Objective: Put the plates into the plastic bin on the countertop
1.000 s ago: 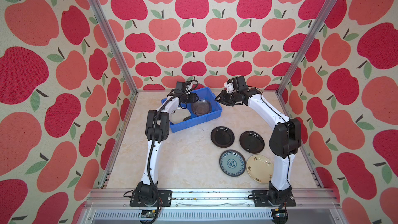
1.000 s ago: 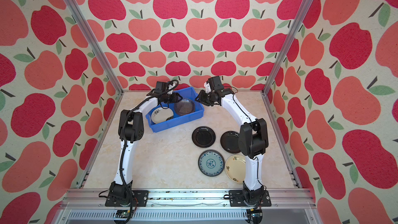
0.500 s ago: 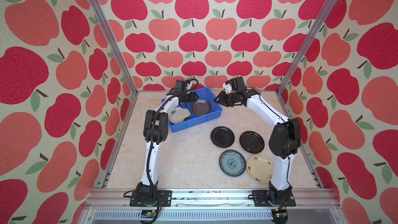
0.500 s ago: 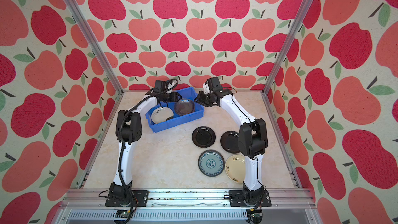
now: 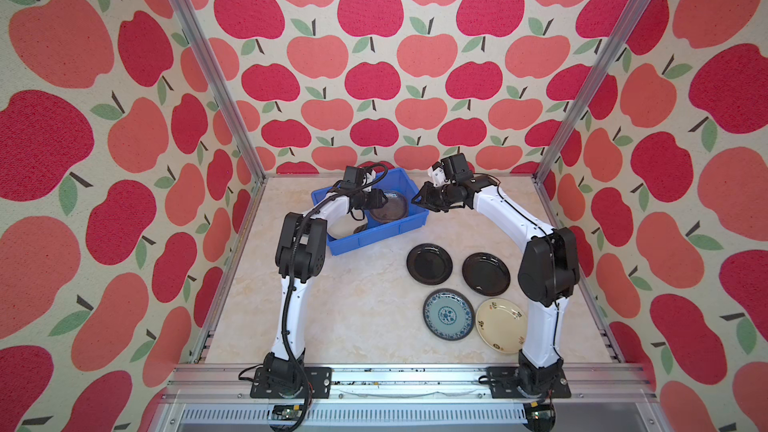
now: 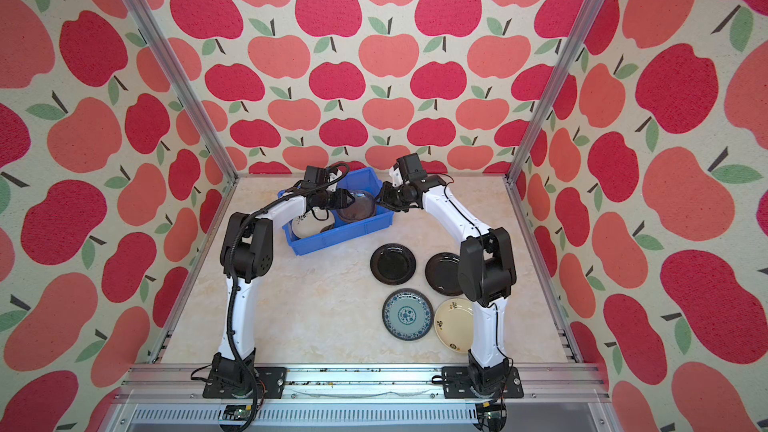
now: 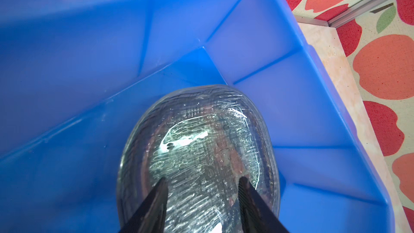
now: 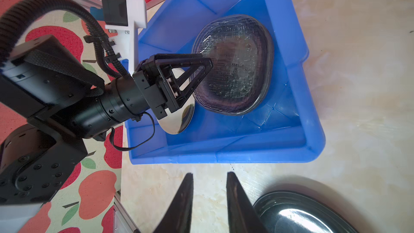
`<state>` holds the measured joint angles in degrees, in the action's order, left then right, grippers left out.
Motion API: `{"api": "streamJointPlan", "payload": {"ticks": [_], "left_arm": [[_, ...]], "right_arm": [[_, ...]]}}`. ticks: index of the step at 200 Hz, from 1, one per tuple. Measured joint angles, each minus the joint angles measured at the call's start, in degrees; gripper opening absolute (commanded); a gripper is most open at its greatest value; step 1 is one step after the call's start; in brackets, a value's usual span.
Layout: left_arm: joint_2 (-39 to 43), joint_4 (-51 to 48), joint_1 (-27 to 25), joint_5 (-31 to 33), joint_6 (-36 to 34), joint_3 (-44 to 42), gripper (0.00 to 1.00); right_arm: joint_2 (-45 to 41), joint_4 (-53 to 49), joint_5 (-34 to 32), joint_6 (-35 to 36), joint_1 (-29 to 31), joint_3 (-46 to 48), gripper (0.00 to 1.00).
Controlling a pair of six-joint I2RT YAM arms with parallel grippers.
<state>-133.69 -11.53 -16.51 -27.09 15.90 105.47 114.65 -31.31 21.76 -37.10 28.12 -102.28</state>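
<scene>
overhead, in both top views, the bright blue rectangular plastic bin (image 5: 374,238) sits at the back of the beige marble-patterned bench (image 5: 353,317), turned at an angle. a stack of smoky textured glass plates (image 5: 392,210) lies in its right half. in a top view a cream floral-marked plate (image 6: 305,224) shows in its left half, partly under the left arm. the left end effector (image 5: 380,198) hangs over the bin at the left edge of the stack. the right end effector (image 5: 417,198) sits just outside the bin's right wall. out on the bench, two glossy black round plates (image 5: 429,264) lie side by side. a teal-blue patterned round plate (image 5: 448,314) and a cream round plate (image 5: 500,325) lie in front of them, near the right arm.

from the left wrist, the left end effector (image 7: 203,179) has its fingers (image 7: 159,198) spread apart above the glass stack (image 7: 201,144), clamping nothing. the stack rests on the bin floor close to a corner.

from the right wrist, the right end effector (image 8: 210,174) stands parted, with only bare bench between its fingers, outside the bin's wall (image 8: 224,158). one black plate (image 8: 302,214) lies beside it. the left end effector (image 8: 208,63), seen side-on, points at the rim of the glass stack (image 8: 237,68). a pale glossy plate (image 8: 179,119) lies partly hidden behind it in the bin.
</scene>
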Motion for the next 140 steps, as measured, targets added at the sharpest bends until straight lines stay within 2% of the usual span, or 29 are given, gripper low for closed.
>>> {"api": "streamJointPlan", "payload": {"ticks": [43,96,140], "left_arm": [[-4.7,0.0,-0.2,-1.0,0.1,5.4,0.51],[-5.4,-0.3,-0.5,-1.5,0.3,6.1,0.52],[-5.4,-1.1,-0.5,-1.4,0.0,7.7,0.59]], "right_arm": [[0.0,0.0,0.0,0.0,0.0,1.1,0.29],[0.0,0.0,0.0,0.0,0.0,2.1,0.28],[-2.9,-0.1,-0.5,1.4,-0.4,4.6,0.28]]}}
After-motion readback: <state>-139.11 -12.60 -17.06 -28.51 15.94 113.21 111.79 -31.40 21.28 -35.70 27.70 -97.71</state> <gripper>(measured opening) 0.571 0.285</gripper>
